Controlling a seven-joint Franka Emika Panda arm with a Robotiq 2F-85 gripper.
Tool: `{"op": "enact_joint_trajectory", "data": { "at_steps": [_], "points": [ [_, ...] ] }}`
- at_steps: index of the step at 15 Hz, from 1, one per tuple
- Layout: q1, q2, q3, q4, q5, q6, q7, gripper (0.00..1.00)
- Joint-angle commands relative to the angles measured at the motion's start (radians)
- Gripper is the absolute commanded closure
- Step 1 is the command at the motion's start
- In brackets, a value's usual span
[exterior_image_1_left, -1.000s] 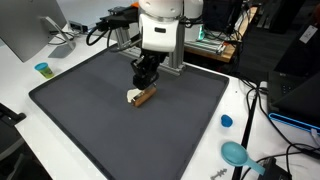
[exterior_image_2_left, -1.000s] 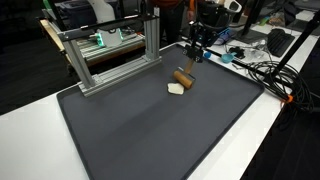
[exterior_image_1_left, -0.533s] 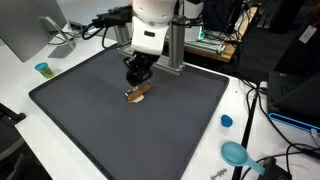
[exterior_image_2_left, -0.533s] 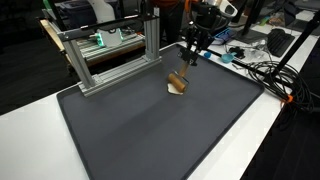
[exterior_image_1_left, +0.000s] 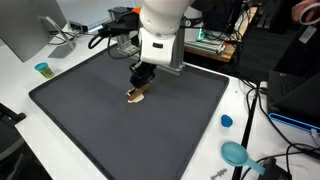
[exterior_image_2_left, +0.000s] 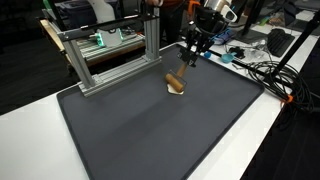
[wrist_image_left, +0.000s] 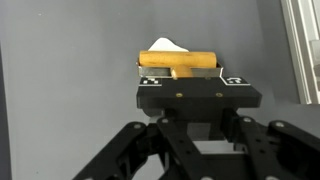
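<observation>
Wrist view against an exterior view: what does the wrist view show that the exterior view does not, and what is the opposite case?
Only the wrist view shows that the brown cylinder lies crosswise just ahead of the end effector, with the white piece showing beyond it. Only an exterior view shows the white arm body, the blue cap on the white table, and the outer edges of the dark mat. Both show the end effector, the cylinder, the white piece and the mat.

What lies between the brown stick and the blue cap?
Only bare grey mat and a strip of white table separate the brown stick and the blue cap, in an exterior view.
</observation>
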Motion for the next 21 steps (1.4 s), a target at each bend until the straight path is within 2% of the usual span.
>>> {"op": "enact_joint_trajectory", "data": {
  "at_steps": [1,17,19,21],
  "points": [
    [-0.008,0.103,0.007,0.063,0.027,-0.040,-0.034,0.78],
    [-0.011,0.236,-0.021,0.218,0.011,-0.201,-0.005,0.78],
    [-0.017,0.218,-0.023,0.214,0.005,-0.207,0.011,0.78],
    [-0.036,0.146,-0.022,0.182,0.022,-0.192,0.040,0.78]
  ]
}}
